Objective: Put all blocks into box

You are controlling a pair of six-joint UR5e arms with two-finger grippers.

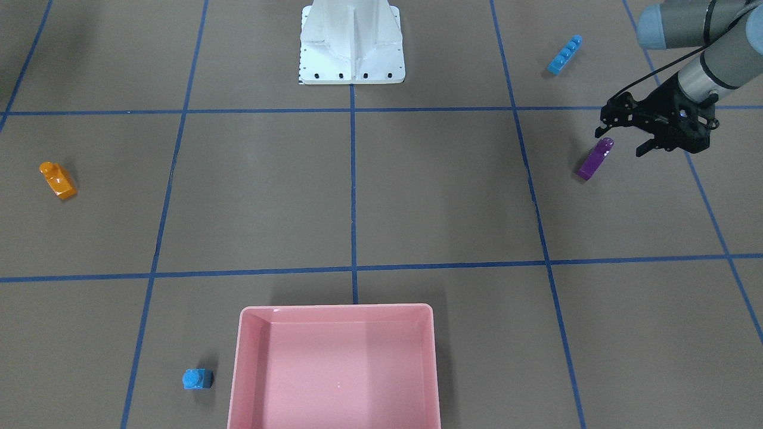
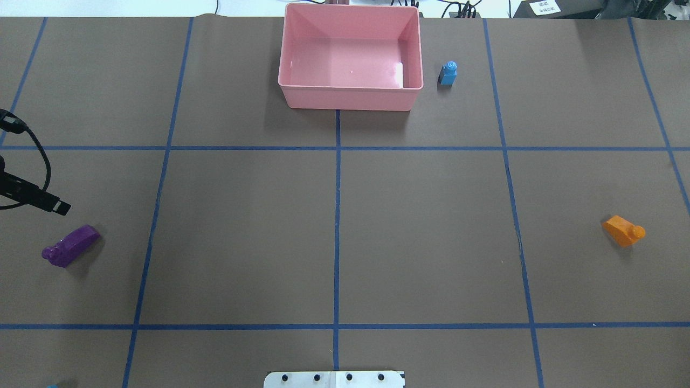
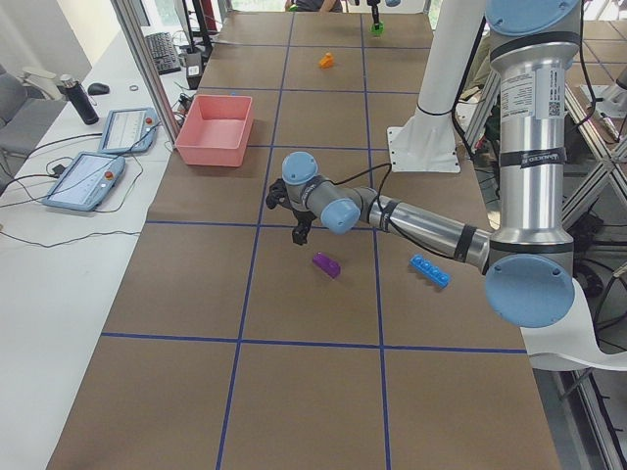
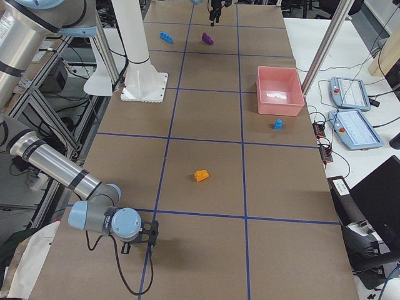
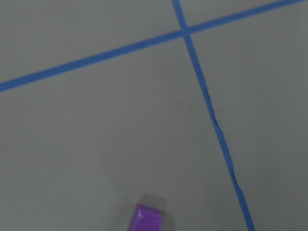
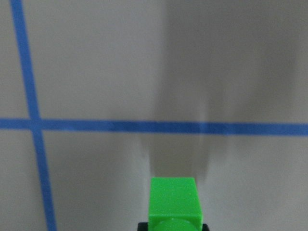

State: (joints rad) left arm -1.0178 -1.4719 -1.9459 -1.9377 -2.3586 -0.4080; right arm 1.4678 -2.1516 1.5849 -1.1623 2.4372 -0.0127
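Note:
My left gripper [image 1: 623,138] is open and empty, just above and beside the purple sloped block [image 1: 595,159], which lies on the table and shows at the bottom of the left wrist view [image 5: 148,219]. My right gripper [image 4: 152,234] is shut on the green block [image 6: 173,202], near the table's corner. The orange block [image 1: 58,180] lies alone on the robot's right side. The small light-blue block [image 1: 197,379] stands beside the pink box [image 1: 337,308], which is empty. The long light-blue block [image 1: 564,55] lies behind the left gripper.
The white robot base [image 1: 351,53] stands at the table's middle near edge. Blue tape lines divide the brown table into squares. Two tablets [image 3: 127,127] lie off the table's far side by the box.

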